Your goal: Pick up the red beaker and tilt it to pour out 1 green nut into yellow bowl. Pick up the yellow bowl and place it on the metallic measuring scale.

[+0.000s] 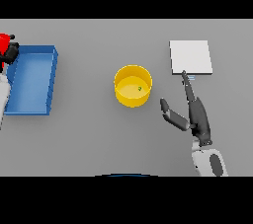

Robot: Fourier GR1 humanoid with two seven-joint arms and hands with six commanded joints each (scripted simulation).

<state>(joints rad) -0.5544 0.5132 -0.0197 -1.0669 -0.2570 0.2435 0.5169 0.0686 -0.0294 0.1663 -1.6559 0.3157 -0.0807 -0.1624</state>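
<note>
A: Where's the round yellow bowl point(133, 86)?
B: Mid-table, a small green nut point(140, 89) inside, bare grey table point(99, 134) around it.
A: Hands?
B: Right hand point(193, 115) spread open, empty, in front of the flat metallic scale point(190, 56). Left hand point(10, 53) grips the red beaker point(4, 42) at the left edge, beside the blue tray point(32, 80).

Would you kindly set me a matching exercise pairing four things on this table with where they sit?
Things:
1. yellow bowl
2. scale
3. blue tray
4. red beaker

Places:
A. at the far left edge, in the left hand
B. far right, just beyond the right hand
C. centre of the table
D. left side, beside the beaker

Pairs: 1-C, 2-B, 3-D, 4-A
</note>
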